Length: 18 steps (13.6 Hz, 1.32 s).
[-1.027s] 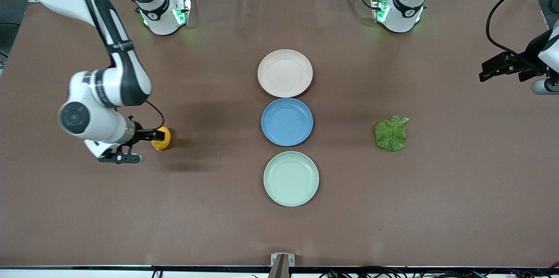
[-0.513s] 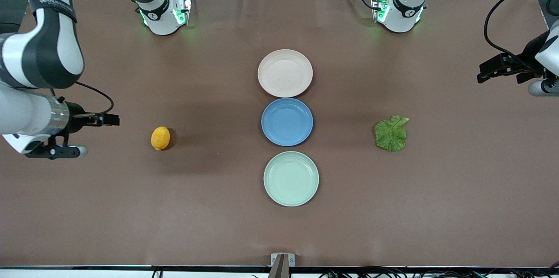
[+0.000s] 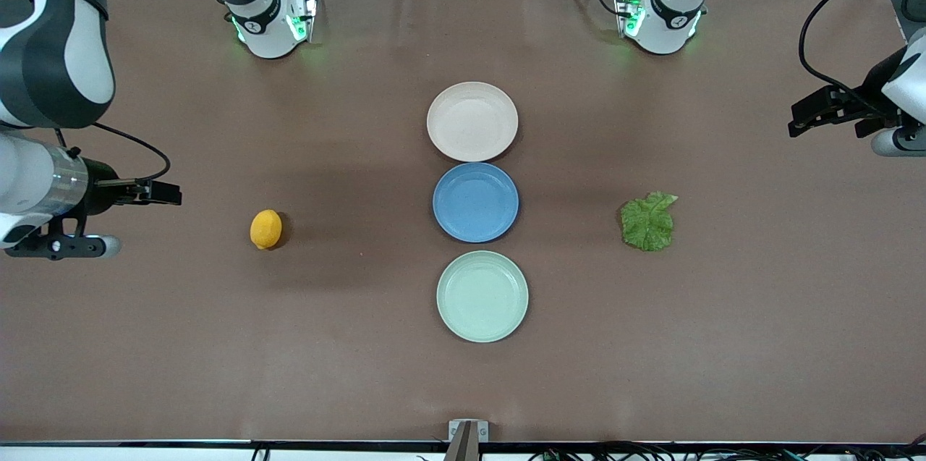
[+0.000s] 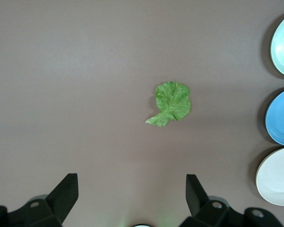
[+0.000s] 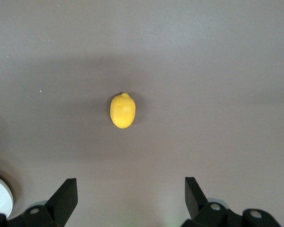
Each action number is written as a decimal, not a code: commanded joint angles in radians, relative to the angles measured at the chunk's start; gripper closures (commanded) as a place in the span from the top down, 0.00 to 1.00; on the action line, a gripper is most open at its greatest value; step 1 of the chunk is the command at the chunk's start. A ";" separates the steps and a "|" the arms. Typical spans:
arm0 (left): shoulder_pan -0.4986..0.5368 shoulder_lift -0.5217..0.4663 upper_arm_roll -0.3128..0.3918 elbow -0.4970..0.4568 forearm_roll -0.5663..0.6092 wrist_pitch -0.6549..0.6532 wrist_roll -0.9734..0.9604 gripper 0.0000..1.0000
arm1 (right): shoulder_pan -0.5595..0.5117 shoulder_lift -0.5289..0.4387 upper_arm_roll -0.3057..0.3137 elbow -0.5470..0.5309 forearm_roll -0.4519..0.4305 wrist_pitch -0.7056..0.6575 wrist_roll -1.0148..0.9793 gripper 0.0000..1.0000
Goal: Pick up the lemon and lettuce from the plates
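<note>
The lemon (image 3: 266, 229) lies on the bare table toward the right arm's end, and shows in the right wrist view (image 5: 123, 110). The lettuce (image 3: 648, 221) lies flat on the table toward the left arm's end, and shows in the left wrist view (image 4: 170, 102). The beige-pink plate (image 3: 472, 121) and the mint green plate (image 3: 482, 296) hold nothing. My right gripper (image 3: 168, 192) is open and empty, up over the table's end, apart from the lemon. My left gripper (image 3: 798, 119) is open and empty, up over its end of the table.
A blue plate (image 3: 475, 202) sits between the two other plates in the middle of the table, also holding nothing. The two arm bases (image 3: 269, 19) stand along the table's back edge.
My right gripper has let go of the lemon on the table and drawn back and up toward its end of the table. The left gripper has barely shifted.
</note>
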 commanded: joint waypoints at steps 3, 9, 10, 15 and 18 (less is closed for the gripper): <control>-0.055 -0.017 0.068 0.004 -0.013 -0.006 0.006 1.00 | -0.038 -0.213 0.019 -0.278 0.005 0.170 -0.024 1.00; -0.027 -0.065 0.042 -0.035 -0.021 0.018 0.006 1.00 | -0.045 -0.396 0.019 -0.498 -0.008 0.258 -0.053 1.00; -0.027 -0.075 0.037 -0.054 -0.021 0.030 0.006 1.00 | -0.057 -0.411 0.025 -0.511 -0.009 0.256 -0.053 1.00; -0.032 -0.089 0.037 -0.056 -0.021 0.029 0.007 1.00 | -0.106 -0.472 0.088 -0.545 -0.011 0.255 -0.053 1.00; -0.033 -0.091 0.035 -0.056 -0.021 0.029 0.007 1.00 | -0.116 -0.476 0.091 -0.545 -0.011 0.253 -0.053 1.00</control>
